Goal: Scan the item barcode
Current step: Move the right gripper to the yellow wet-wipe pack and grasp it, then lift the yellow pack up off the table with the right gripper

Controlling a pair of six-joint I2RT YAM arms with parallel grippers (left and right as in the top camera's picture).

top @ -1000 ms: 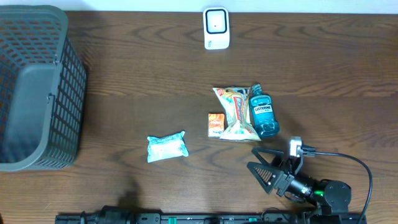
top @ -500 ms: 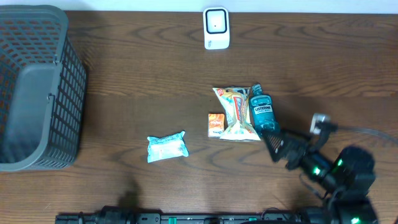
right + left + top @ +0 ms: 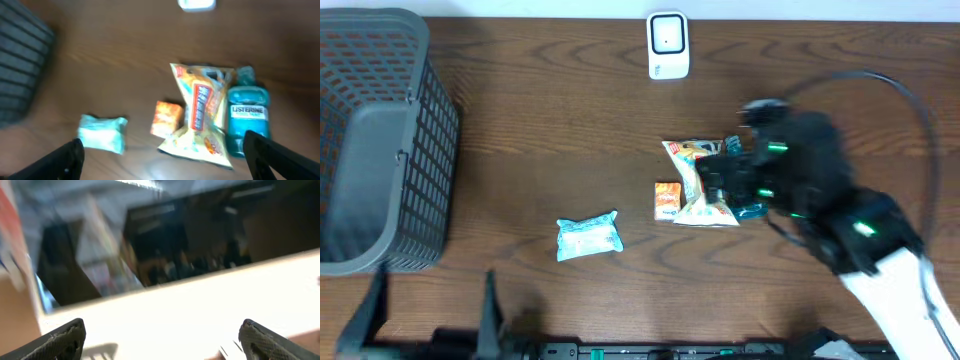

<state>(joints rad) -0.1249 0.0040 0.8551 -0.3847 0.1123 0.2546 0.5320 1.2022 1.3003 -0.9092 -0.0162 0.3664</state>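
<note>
Plainly early in the job: nothing is picked up and no barcode has met the scanner [image 3: 668,45], which stands alone at 12 o'clock on the table [image 3: 550,120], well apart from every item. The right gripper [image 3: 162,141] hangs above the cluster just to the 3 o'clock side of the table's centre, jaws spread wide and nothing between them. Its wrist view looks down on the snack bag [image 3: 202,115], with the mouthwash bottle [image 3: 248,122] touching the bag at 3 o'clock and the orange box [image 3: 166,119] just beside it at 9 o'clock. From overhead the arm hides most of the bottle. We cannot tell which of these it is after; the bag and bottle sit nearest under the fingers, so we judge one of them the likely pick. The teal packet [image 3: 102,134] lies apart, toward 7 o'clock of the cluster. The left gripper [image 3: 162,325] is likewise wide open and empty; its camera is blurred and faces away from the tabletop, so we note no part in the work. The basket [image 3: 380,140] sits at 9 o'clock, and as far as we can see into it, holds nothing. Left to do, as we reckon it: descend, grasp an item, carry it to 12 o'clock, and turn its barcode to the scanner face.
</note>
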